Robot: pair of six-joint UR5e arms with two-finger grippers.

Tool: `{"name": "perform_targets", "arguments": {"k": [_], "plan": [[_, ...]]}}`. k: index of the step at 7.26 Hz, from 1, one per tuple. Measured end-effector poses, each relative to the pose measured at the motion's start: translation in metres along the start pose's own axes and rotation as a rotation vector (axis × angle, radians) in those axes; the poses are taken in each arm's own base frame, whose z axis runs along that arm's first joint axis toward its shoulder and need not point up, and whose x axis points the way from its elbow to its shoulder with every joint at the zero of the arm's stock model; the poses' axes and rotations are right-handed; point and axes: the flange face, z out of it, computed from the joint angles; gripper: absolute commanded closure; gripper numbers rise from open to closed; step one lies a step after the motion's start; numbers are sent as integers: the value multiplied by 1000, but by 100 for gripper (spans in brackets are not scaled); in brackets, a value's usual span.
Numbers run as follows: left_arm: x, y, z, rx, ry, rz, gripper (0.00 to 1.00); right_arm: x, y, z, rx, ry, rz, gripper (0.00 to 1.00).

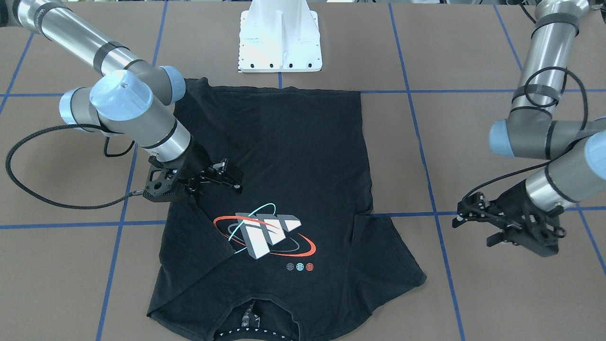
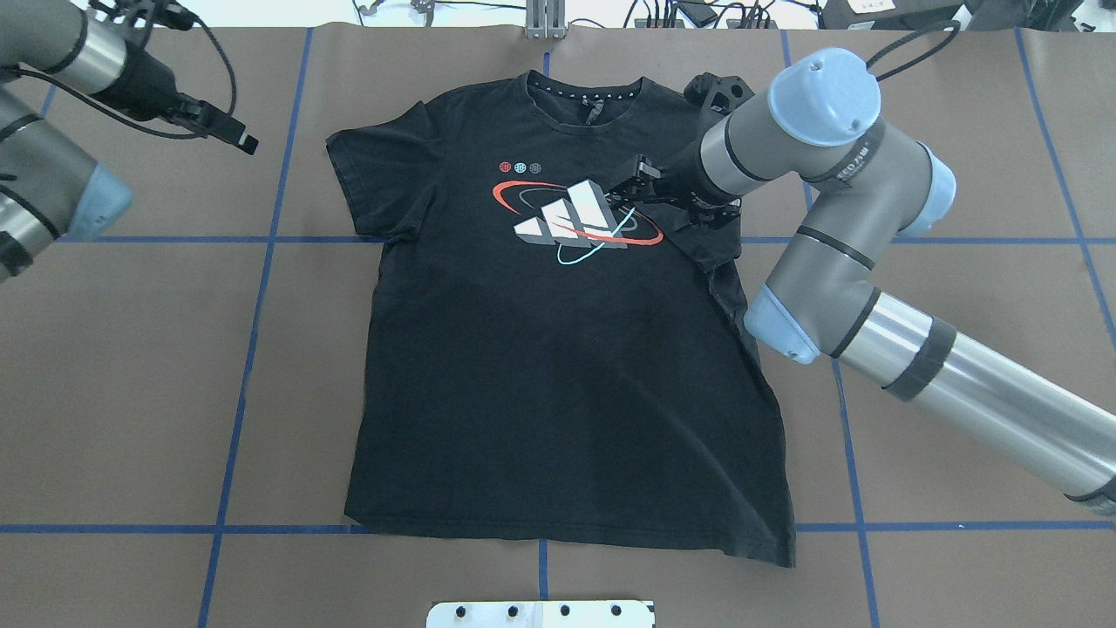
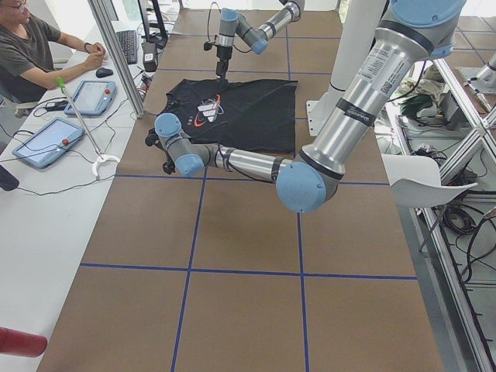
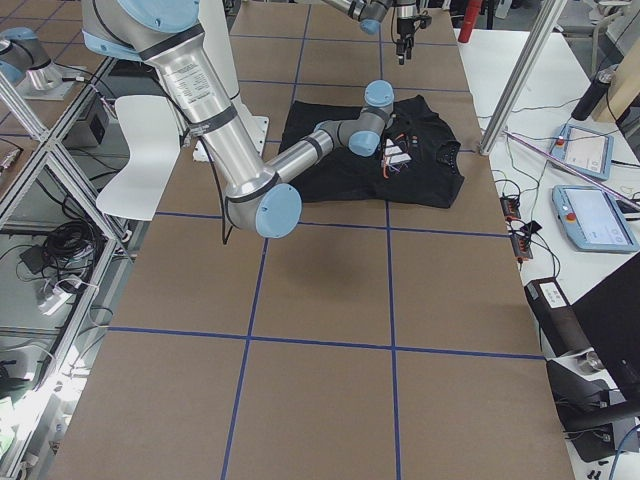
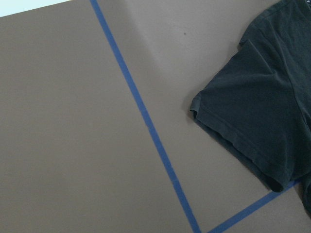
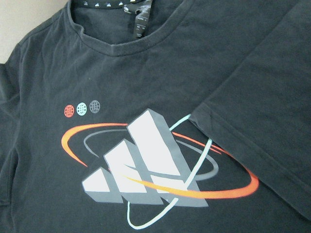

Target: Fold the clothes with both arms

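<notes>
The black T-shirt lies flat on the brown table, collar at the far edge from the robot. It also shows in the front view. Its block logo faces up. The sleeve on the robot's right is folded inward onto the chest, and its hem covers the logo's edge. My right gripper hovers just above the shirt beside the logo, open and empty. My left gripper is open and empty over bare table, clear of the shirt's other sleeve.
The white pedestal base stands at the robot's edge, behind the shirt's hem. Blue tape lines grid the table. In the exterior left view, an operator sits at a side desk with tablets.
</notes>
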Motion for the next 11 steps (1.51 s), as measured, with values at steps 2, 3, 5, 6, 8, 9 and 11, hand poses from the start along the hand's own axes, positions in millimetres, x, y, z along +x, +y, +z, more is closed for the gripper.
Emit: {"name": "perform_targets", "arguments": {"k": [2, 3, 5, 6, 8, 9, 11], "plan": [[5, -16, 34, 37, -54, 32, 18, 22, 10, -10, -4, 2, 1, 0], [7, -22, 47, 52, -63, 46, 21, 29, 12, -11, -5, 4, 2, 0], [17, -29, 75, 79, -42, 43, 36, 40, 15, -12, -6, 12, 7, 0], [18, -27, 84, 94, -35, 38, 40, 44, 15, -11, -5, 17, 9, 0], [19, -24, 93, 114, -40, 33, 41, 47, 15, -10, -3, 22, 11, 0], [20, -27, 95, 125, -50, 29, 41, 49, 15, -10, -1, 25, 12, 0], [26, -32, 107, 153, -59, -2, 52, 50, 15, -9, 4, 27, 13, 0]]}}
